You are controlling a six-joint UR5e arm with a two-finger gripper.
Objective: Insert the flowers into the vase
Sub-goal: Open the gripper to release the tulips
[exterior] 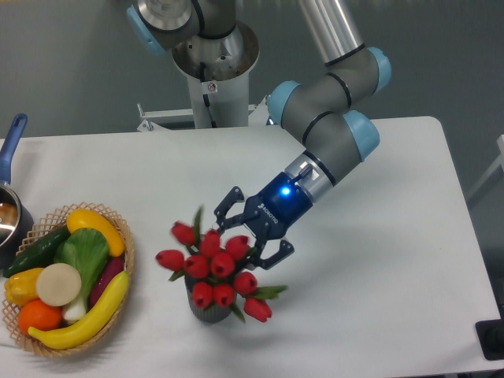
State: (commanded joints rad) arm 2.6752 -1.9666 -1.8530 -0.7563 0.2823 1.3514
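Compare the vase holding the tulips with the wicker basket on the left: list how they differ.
The vase is dark grey and narrow; the wicker basket is tan, woven and much wider. The vase holds red tulips spreading past its rim; the basket holds mixed fruit and vegetables. Both stand on the white table.
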